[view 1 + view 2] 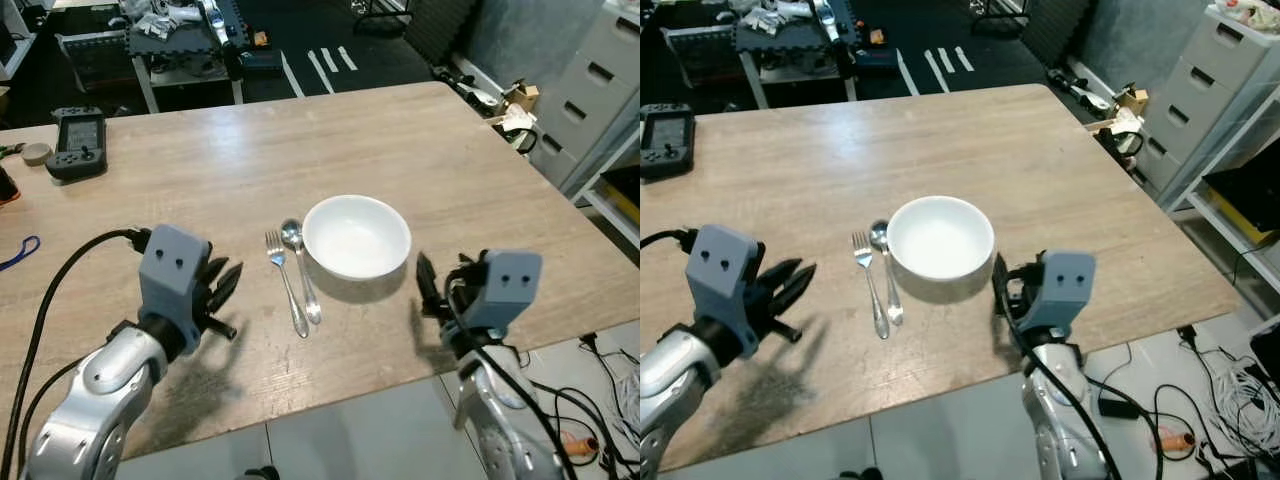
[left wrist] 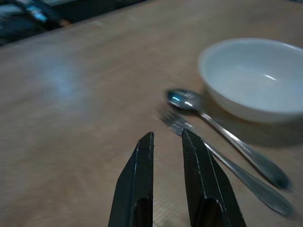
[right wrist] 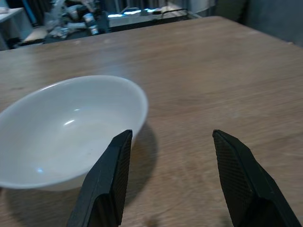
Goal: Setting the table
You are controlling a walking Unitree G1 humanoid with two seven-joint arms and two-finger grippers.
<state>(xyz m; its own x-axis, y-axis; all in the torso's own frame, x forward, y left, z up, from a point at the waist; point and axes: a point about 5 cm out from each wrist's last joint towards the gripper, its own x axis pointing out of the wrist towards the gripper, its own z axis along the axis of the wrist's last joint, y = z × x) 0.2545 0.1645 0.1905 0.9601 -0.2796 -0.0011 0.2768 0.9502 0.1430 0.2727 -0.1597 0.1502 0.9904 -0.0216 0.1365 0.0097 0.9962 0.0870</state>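
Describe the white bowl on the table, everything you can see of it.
The white bowl is round, shallow and glossy, ceramic by the look of it, and empty. It stands upright on the wooden table, roughly midway between the front and back edges. A spoon lies just to its left, very close to its rim, with a fork beyond that. The right gripper is open and hovers beside the bowl's right side without touching it. Nothing else touches the bowl.

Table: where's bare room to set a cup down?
Free: the table behind the bowl, and the stretch right of it toward the far corner. Crowded: the fork and spoon left of the bowl, and the front edge by both pincers.
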